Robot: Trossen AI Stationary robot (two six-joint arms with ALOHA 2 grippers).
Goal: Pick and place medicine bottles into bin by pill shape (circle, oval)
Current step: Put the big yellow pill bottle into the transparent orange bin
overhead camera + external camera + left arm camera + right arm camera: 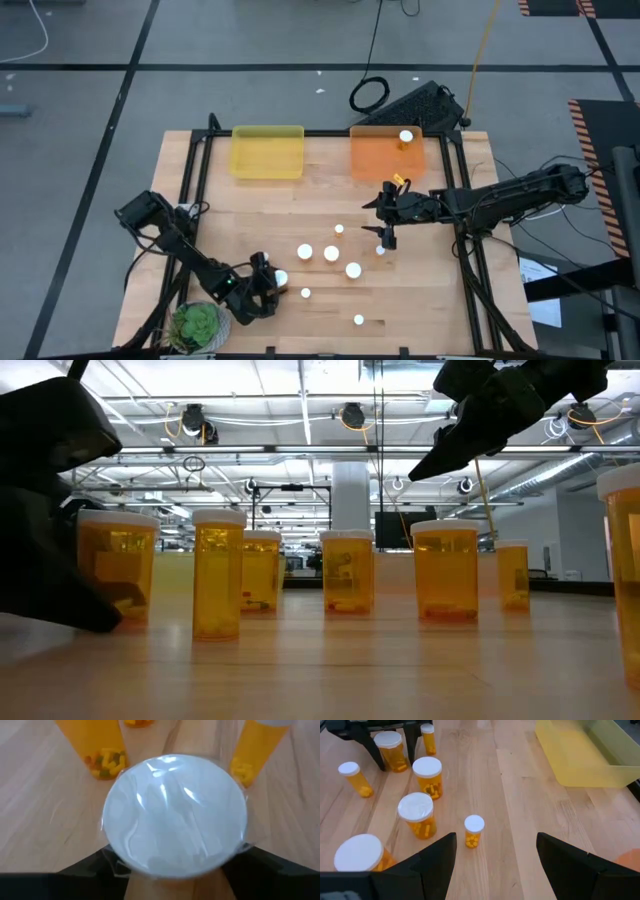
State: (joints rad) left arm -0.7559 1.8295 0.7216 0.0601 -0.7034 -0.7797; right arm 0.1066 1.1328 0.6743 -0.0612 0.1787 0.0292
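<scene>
The left gripper [268,290] straddled a bottle [175,815], fingers spread either side below its cap. The right gripper [385,236] hung open above a small bottle [473,831]. Light, rigid, smooth plastic; grasp the body beneath the cap.

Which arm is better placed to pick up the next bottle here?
Left. Its gripper already straddles a white-capped bottle. The right gripper hovers open above the others, gripping nothing.

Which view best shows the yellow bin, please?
The high view: the whole yellow bin shows from above, left of the orange bin, with nothing seen inside it. The right wrist view shows only part of it. The low view shows part of it, behind the bottles; the left wrist view does not show it.
</scene>
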